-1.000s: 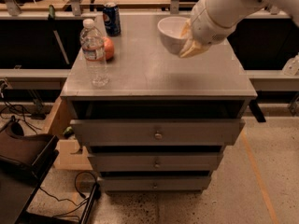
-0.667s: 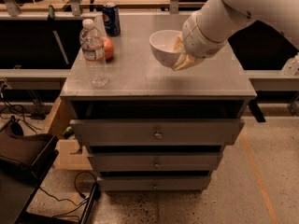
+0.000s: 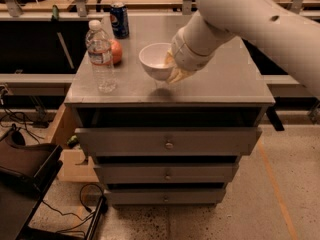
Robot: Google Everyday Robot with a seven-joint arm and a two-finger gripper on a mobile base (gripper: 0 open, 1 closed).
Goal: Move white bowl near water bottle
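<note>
The gripper hangs over the middle of the grey worktop, its jaws clamped on the right rim of the white bowl, which is held upright just above the surface. The water bottle stands near the left edge. An orange fruit sits just behind it, and a blue can stands farther back.
</note>
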